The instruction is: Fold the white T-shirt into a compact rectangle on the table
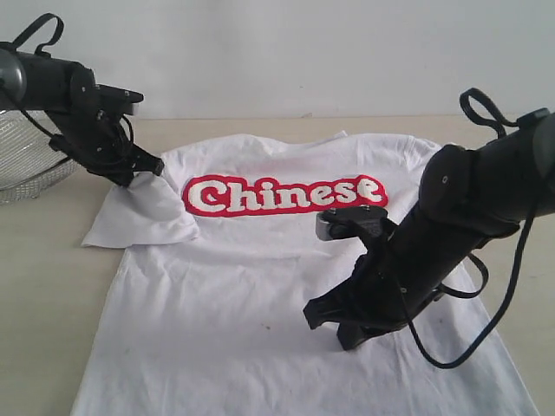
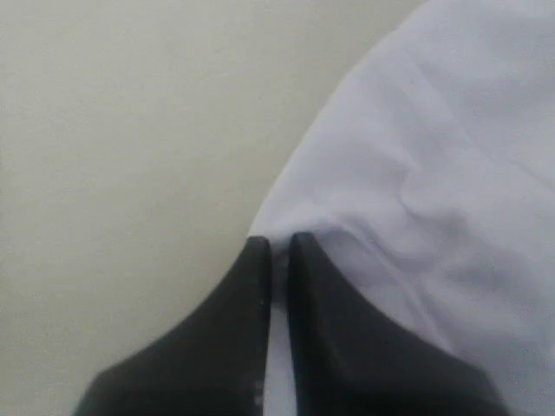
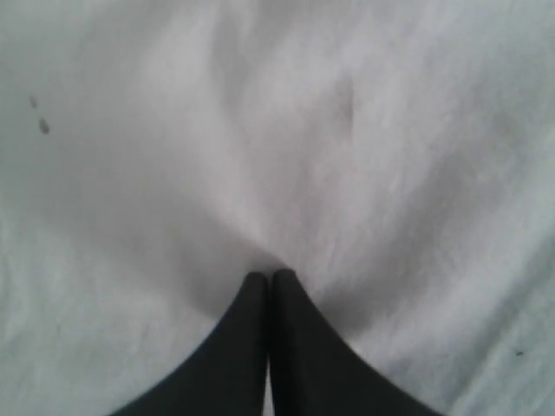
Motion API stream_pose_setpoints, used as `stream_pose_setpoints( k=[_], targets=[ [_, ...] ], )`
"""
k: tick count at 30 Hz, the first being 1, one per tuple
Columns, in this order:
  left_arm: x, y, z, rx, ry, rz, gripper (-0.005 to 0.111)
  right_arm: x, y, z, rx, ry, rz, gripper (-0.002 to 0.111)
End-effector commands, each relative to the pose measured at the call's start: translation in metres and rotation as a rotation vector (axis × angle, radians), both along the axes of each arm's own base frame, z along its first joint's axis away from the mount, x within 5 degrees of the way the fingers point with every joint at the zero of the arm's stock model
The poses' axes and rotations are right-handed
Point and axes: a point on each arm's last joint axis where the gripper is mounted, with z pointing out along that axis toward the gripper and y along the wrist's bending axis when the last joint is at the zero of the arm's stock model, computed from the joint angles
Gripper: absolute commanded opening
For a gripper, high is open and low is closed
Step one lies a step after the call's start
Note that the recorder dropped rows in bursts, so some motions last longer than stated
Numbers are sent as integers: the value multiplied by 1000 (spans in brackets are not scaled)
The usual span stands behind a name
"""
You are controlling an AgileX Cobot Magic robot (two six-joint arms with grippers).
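Shirt (image 1: 234, 295) lies print-up on the counter (image 1: 52, 295): soft, light, floppy, best taken by edges and seams. Your left claw (image 1: 155, 165) is pinched on its shoulder edge at 10 o'clock; your right claw (image 3: 270, 276), closed, nips a pucker of cloth at 5 o'clock of the lettering (image 1: 284, 195).

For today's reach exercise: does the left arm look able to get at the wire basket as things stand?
Probably yes: the basket sits beside that arm, with nothing between them. But the left hand is shut on the shirt at its sleeve, so it would have to let go first.
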Motion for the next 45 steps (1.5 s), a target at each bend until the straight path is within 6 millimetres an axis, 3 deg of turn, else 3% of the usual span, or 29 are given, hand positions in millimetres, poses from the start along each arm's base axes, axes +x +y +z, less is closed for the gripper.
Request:
stream_pose_setpoints(
  k=[1,5,9,12,17,23,28,34,45],
  targets=[
    [14,8,9,13,-34,22,5,-9,-5,-9,-34,54,34,0],
    [25,7,22,17,-55,21,5,-9,-5,-9,-34,52,32,0],
    [23,0,43,-74,6,53,5,-8,-5,-9,-35,44,29,0],
    [14,-5,57,-89,84,4,5,-7,-5,-9,-36,33,25,0],
    [-6,-2,61,-60,287,3,5,-6,-5,-9,-37,23,22,0],
    [-19,-5,56,-97,353,10,5,-6,-5,-9,-38,15,21,0],
    [-35,-8,32,-138,449,26,5,-5,-6,-9,-38,6,18,0],
    [-42,-12,8,-198,436,43,5,-4,-6,-9,-39,2,17,0],
    [-40,11,-3,47,390,74,5,-4,-6,-9,-39,1,19,0]
  ],
)
